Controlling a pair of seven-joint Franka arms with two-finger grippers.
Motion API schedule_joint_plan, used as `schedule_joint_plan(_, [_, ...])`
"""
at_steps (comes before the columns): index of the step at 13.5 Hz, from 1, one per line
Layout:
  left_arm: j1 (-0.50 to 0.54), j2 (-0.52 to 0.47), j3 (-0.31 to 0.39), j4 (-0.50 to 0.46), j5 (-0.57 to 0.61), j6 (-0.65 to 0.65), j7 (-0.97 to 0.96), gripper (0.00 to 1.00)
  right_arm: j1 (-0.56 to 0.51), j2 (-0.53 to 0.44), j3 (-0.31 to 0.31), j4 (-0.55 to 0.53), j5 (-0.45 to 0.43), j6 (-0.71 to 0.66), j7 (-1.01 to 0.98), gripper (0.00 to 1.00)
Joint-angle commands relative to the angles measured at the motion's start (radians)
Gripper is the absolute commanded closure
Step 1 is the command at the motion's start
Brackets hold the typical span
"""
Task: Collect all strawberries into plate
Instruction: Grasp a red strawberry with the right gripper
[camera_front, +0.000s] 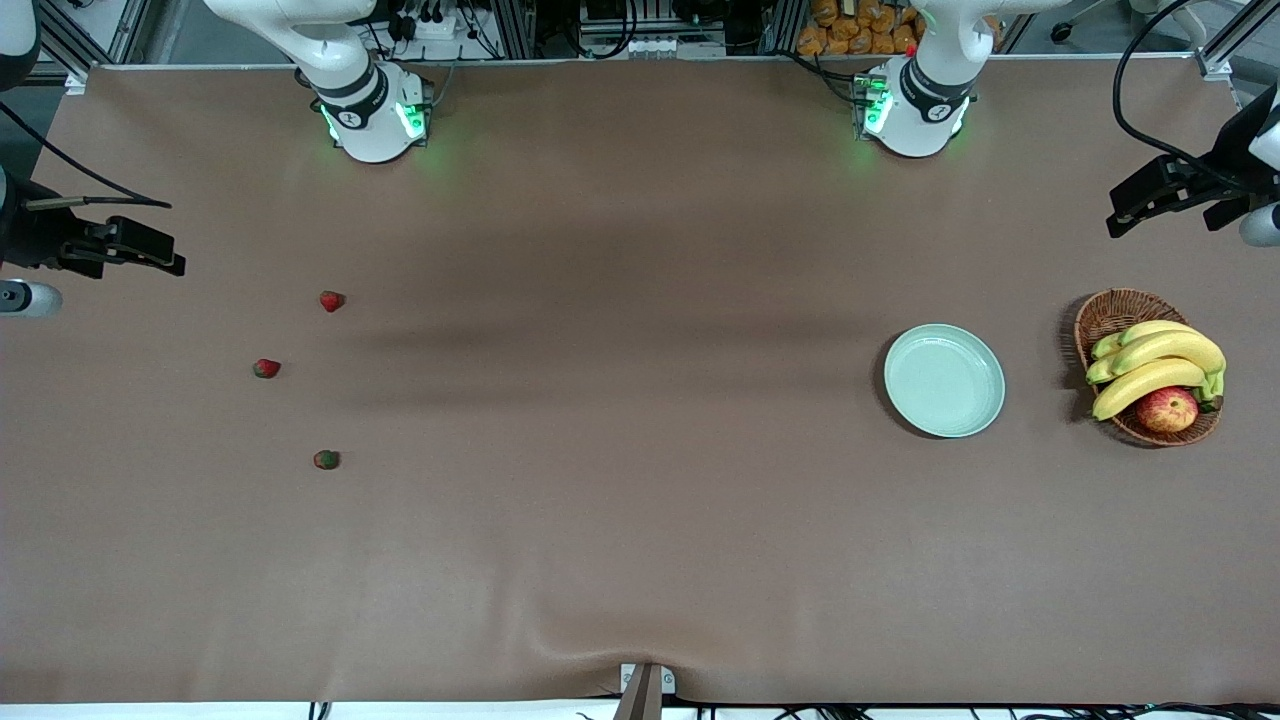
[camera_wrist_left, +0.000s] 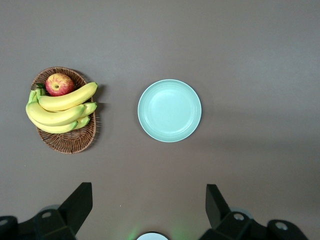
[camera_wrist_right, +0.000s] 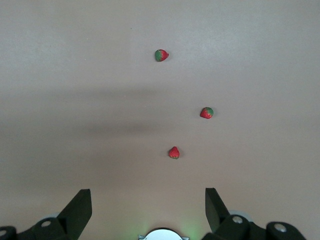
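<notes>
Brown matte covering over the whole surface (camera_front: 640, 520), with a slight wrinkle at the edge nearest the front camera.

Right tool (camera_wrist_right: 148, 210): raised high over the right arm's end of the surface, fingers spread wide, nothing between them. It waits. In the front view its dark gripper and part of the arm show at the frame edge.

Strawberries: three, all lying loose on the surface under the right tool's camera, well apart from each other.
- first strawberry (camera_wrist_right: 174, 152) (camera_front: 331, 300): the one closest to the right tool's fingers, red side showing.
- second strawberry (camera_wrist_right: 206, 112) (camera_front: 266, 368): farther out from the tool, nearer to the front camera than the first, green cap visible.
- third strawberry (camera_wrist_right: 161, 55) (camera_front: 326, 459): farthest out from the right tool and nearest to the front camera; mostly green cap showing, so its lie is hard to judge, possibly on its side.

Left tool (camera_wrist_left: 149, 205): raised high over the left arm's end of the surface, fingers likewise spread wide, holding nothing. Also waiting.

Plate (camera_wrist_left: 169, 110) (camera_front: 944, 380): pale mint green, glossy, nothing on it. It sits below the left tool, out ahead of the open fingers, well apart from all three berries.

Wicker basket (camera_wrist_left: 70, 142) (camera_front: 1118, 312): beside the plate toward the left arm's end of the surface, not touching it. It holds a bunch of bananas (camera_wrist_left: 59, 111) (camera_front: 1155, 365) and a red-yellow apple (camera_wrist_left: 59, 84) (camera_front: 1166, 408) tucked against the bananas.
</notes>
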Motion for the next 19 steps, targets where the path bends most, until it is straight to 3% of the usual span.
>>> schedule_joint_plan(1, [-0.006,-0.004,0.006,0.002,-0.021,-0.007,0.006,0.00,-0.003,-0.001,0.004,0.016,-0.001,-0.013,-0.001,0.00])
schedule_joint_plan(7, [-0.004,-0.004,0.006,0.001,-0.024,-0.007,0.012,0.00,0.000,0.017,0.003,0.014,-0.003,-0.004,-0.001,0.00])
schedule_joint_plan(11, [0.000,-0.002,0.006,-0.004,-0.032,-0.007,0.015,0.00,-0.017,0.130,0.001,-0.016,-0.006,-0.004,-0.001,0.00])
schedule_joint_plan(16, [0.003,-0.002,0.007,-0.012,-0.050,-0.007,0.015,0.00,-0.018,0.179,0.001,-0.240,-0.015,0.049,-0.001,0.00])
schedule_joint_plan(19, [0.005,-0.007,0.006,-0.019,-0.050,-0.007,0.015,0.00,-0.021,0.213,0.001,-0.439,-0.015,0.198,-0.010,0.00])
